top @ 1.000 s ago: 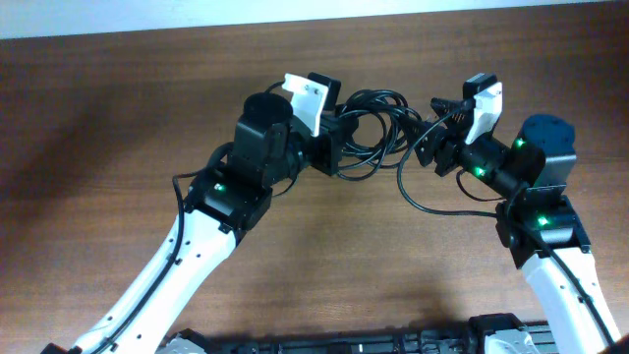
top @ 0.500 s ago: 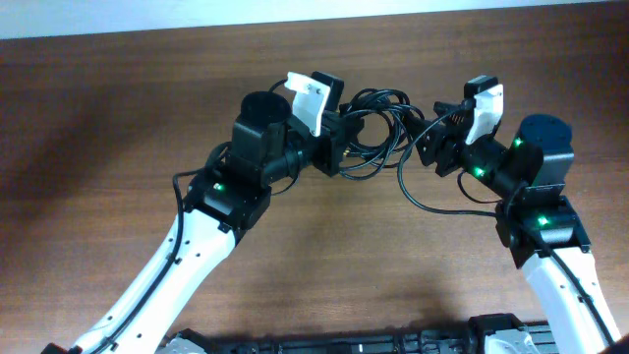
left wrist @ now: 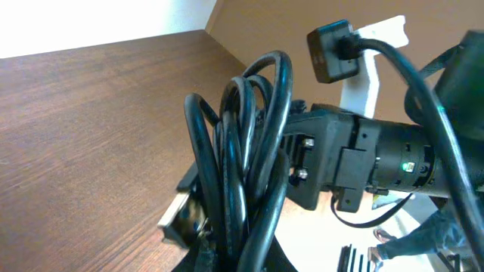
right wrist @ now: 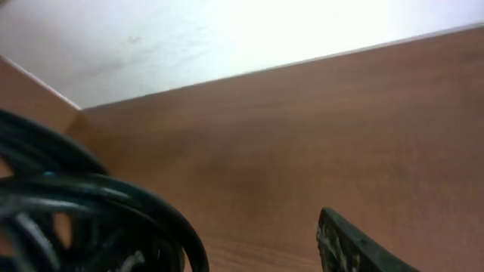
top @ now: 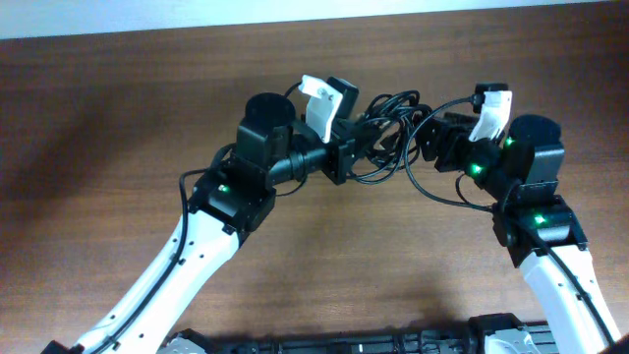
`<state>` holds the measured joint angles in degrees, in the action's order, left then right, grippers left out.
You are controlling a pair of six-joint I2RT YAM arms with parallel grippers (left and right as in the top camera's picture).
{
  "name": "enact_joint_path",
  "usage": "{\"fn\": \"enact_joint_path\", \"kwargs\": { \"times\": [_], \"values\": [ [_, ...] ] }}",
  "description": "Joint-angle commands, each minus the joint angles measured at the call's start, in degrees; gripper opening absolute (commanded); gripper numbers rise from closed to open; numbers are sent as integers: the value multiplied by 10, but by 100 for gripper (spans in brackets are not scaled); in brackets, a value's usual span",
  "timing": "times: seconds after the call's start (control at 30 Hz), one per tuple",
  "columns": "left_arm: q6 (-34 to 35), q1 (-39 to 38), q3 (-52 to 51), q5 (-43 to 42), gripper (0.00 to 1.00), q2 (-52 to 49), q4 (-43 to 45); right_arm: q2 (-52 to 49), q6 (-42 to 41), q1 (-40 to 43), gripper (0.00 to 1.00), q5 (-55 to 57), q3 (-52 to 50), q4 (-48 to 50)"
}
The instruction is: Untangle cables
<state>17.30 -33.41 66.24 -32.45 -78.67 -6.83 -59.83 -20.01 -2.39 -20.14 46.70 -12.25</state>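
The black cables form a coiled bundle held above the table between my two grippers. My left gripper is shut on the bundle's left side. In the left wrist view the coils rise from the jaws, with a silver USB plug at lower left and my right wrist's black camera at the top. My right gripper is at the bundle's right side and is open. In the right wrist view the cables fill the lower left, apart from one dark finger. A loose loop hangs below.
The brown wooden table lies all around, with a pale wall edge along the back. My right arm shows close behind the coils in the left wrist view. A dark fixture runs along the front edge.
My left gripper has moved right and slightly to the front with the bundle, squeezing the coils closer to the right gripper. The right wrist has shifted slightly to the front and turned.
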Motion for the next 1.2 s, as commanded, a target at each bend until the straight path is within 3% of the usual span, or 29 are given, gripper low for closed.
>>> {"fn": "enact_joint_path", "kwargs": {
  "times": [0.0, 0.2, 0.4, 0.53, 0.73, 0.87, 1.17],
  "values": [
    [-7, -6, 6, -57, 0, 14, 16, -7, -46, 10, 61, 152, 5, -31],
    [-16, 33, 6, -57, 0, 40, 16, -7, -134, 32, 61, 198, 5, -88],
    [-20, 76, 6, -57, 0, 50, 4, -7, -126, 50, 66, 145, 5, -120],
    [-62, 76, 6, -57, 0, 50, 1, -5, -69, 50, 66, 23, 5, -71],
    [-186, 76, 6, -57, 0, 50, -5, -4, -12, 50, 66, -231, 5, 75],
    [-195, 76, 6, -58, 0, 50, -5, -4, -12, 50, 67, -342, 5, 177],
    [-196, 76, 6, -138, 0, 50, 5, -4, -12, 50, 67, -374, 5, 231]
  ]
}}
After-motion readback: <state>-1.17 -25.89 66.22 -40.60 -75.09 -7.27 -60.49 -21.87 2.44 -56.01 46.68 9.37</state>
